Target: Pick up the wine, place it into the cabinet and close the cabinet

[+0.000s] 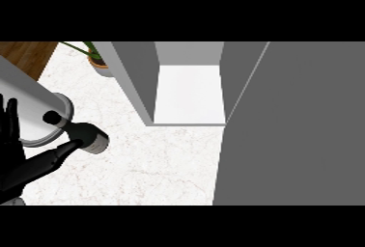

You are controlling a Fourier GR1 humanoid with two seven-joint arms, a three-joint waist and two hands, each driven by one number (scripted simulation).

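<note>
The wine bottle [91, 137] is dark, with a pale label band near its base. It stands on the white marble counter [157, 164], left of the middle. Its neck runs up and left. My left hand [8, 137] shows at the left edge, fingers straight and pointing up, open. Lower down, the hand's dark shape merges with the bottle's body, so I cannot tell whether they touch. The cabinet [135, 82] is open, its white floor [189, 91] bare. Its grey door [292, 130] is swung out and fills the right side. My right hand is out of view.
A grey round vessel [35, 132] sits just left of the bottle. A potted plant [98, 61] stands at the back beside the cabinet's left wall. A strip of brown wood [25, 53] shows at the top left.
</note>
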